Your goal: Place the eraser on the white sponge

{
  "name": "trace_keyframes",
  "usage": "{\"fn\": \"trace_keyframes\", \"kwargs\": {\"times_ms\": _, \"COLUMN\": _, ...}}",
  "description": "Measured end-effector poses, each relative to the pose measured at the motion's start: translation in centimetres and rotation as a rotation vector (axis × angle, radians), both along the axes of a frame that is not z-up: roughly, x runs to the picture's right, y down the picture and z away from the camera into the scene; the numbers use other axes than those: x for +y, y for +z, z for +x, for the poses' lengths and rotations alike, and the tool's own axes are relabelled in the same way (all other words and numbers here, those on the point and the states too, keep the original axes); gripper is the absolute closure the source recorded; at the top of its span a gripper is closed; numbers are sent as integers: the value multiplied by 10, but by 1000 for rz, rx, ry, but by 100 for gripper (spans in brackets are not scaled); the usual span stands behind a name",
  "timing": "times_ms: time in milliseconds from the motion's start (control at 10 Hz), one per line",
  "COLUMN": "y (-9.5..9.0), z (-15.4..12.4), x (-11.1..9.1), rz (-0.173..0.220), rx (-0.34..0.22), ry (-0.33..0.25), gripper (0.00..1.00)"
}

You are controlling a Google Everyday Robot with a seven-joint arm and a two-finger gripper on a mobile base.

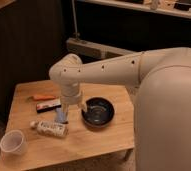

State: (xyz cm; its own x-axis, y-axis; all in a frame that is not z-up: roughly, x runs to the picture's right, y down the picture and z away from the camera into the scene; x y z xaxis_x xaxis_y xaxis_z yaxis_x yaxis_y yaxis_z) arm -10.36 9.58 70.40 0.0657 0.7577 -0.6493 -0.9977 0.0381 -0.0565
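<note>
Closest to us, far to the left of the black bowl [98, 111], a white cup [13, 144] stands near the front corner of the counter [91, 142]. A little further back, a white bottle [49, 128] lies on its side, left of the bowl and a bit nearer than it. It has a label, but the words are too small to read.

Next comes the white sponge [61, 116], a small pale block just to the left of the bowl. The gripper [71, 111] hangs right over it, between the sponge and the bowl's left edge. The gripper is partly open. It does not seem to be holding anything.

The eraser [48, 105] is a black block with a white and red top. It lies on the counter to the left of the bowl, a bit further back than the sponge and near it. I cannot tell if the two touch. A thin orange object [43, 97] lies just behind the eraser. I cannot read any writing on either one.

So I think the job is not done yet. The eraser is on the wood, not on the sponge. It needs to be picked up, carried the short way over and set down on top of the sponge.
</note>
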Motion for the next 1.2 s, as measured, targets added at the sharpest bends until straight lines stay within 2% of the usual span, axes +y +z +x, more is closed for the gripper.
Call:
{"fn": "trace_keyframes", "kwargs": {"times_ms": 100, "y": 0, "z": -1, "x": 0, "rz": 0, "rx": -1, "ry": -2, "gripper": 35}}
{"fn": "trace_keyframes", "kwargs": {"times_ms": 200, "y": 2, "z": -1, "x": -5, "rz": 27, "rx": -20, "ry": -23, "gripper": 35}}
{"fn": "trace_keyframes", "kwargs": {"times_ms": 400, "y": 10, "z": -4, "x": -23, "rz": 112, "rx": -160, "ry": -124, "gripper": 35}}
{"fn": "trace_keyframes", "kwargs": {"times_ms": 500, "y": 13, "z": -7, "x": -32, "rz": 156, "rx": -277, "ry": -211, "gripper": 35}}
{"fn": "trace_keyframes", "kwargs": {"times_ms": 600, "y": 14, "z": -14, "x": -37, "rz": 181, "rx": -363, "ry": -287, "gripper": 35}}
{"fn": "trace_keyframes", "kwargs": {"times_ms": 800, "y": 14, "z": -27, "x": -45, "rz": 221, "rx": -501, "ry": -421, "gripper": 35}}
{"fn": "trace_keyframes", "kwargs": {"times_ms": 900, "y": 15, "z": -29, "x": -49, "rz": 237, "rx": -545, "ry": -466, "gripper": 35}}
{"fn": "trace_keyframes", "kwargs": {"times_ms": 1100, "y": 15, "z": -33, "x": -50, "rz": 249, "rx": -581, "ry": -506, "gripper": 35}}
{"fn": "trace_keyframes", "kwargs": {"times_ms": 1200, "y": 16, "z": -30, "x": -49, "rz": 272, "rx": -600, "ry": -480, "gripper": 35}}
